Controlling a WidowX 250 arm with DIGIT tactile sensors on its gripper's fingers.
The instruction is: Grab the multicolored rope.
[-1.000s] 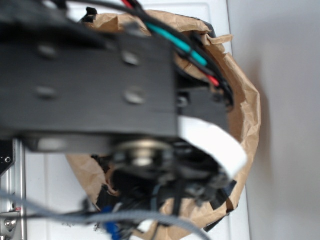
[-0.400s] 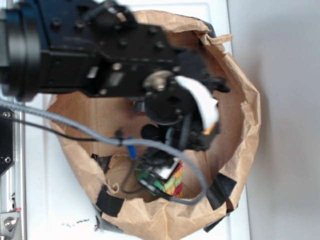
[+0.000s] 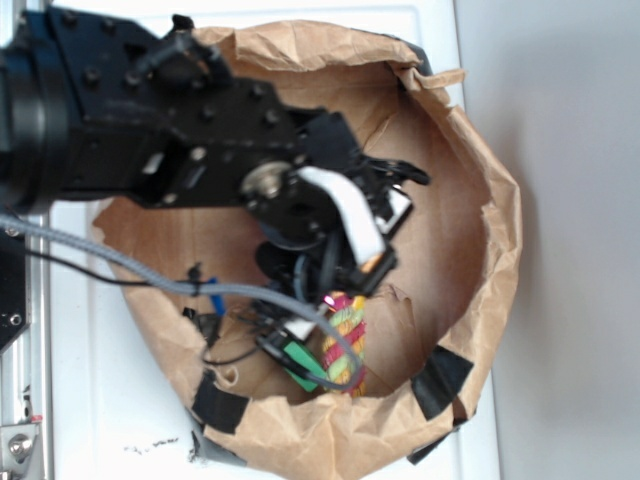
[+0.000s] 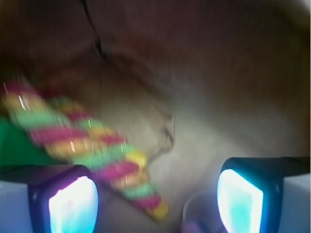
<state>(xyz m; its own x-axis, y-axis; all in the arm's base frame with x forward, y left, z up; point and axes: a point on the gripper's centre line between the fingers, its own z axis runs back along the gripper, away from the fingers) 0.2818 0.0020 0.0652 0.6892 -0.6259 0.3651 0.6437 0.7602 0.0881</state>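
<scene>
The tool (image 4: 155,199) hangs spread wide inside a crumpled brown paper bag (image 3: 490,230), its glowing pads (image 4: 73,204) holding nothing. The red, yellow and light-green twisted rope (image 4: 82,145) lies on the bag floor ahead, slanting toward the left pad, with a green block (image 4: 17,145) beside it.

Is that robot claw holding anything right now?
No. The gripper is open and empty; the multicolored rope lies on the paper bag, its tip between the fingers, ungrasped.
</scene>
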